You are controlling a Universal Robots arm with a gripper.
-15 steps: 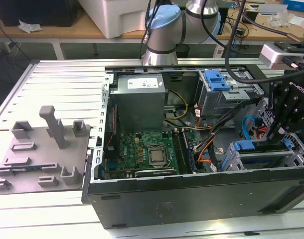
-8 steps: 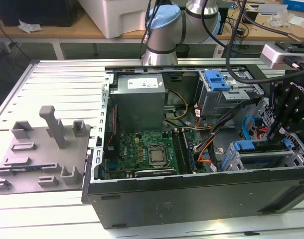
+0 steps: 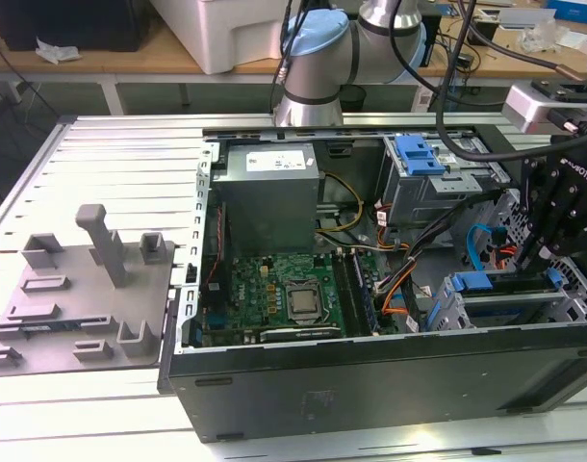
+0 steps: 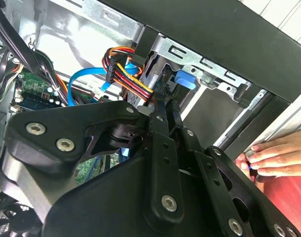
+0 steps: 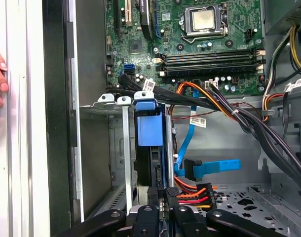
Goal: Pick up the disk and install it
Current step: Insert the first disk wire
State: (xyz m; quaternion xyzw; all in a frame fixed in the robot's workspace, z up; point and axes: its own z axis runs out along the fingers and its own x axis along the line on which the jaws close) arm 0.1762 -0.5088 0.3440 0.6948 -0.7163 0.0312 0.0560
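Note:
The disk [image 5: 153,165] stands on edge in a slot of the metal drive cage [image 5: 118,148], with the blue tab of its bracket [image 5: 149,123] at the far end. In the exterior view the disk [image 3: 505,287] lies in the cage at the case's right end. My gripper [image 5: 164,193] is at the disk's near end. Its fingers are shut close together against the blue side rail, and I cannot tell whether they pinch it. The second wrist view shows the gripper [image 4: 163,101] pointing into the cage, past which the blue tab [image 4: 185,79] shows.
The open computer case [image 3: 370,385] holds a grey power supply [image 3: 271,192], a green motherboard [image 3: 274,298] and a second cage with a blue tab [image 3: 419,154]. Power cables [image 5: 190,192] and a blue data cable [image 5: 209,168] hang beside the disk. A person's hand [image 4: 274,155] is at the table edge. A grey fixture [image 3: 91,289] stands on the exterior view's left.

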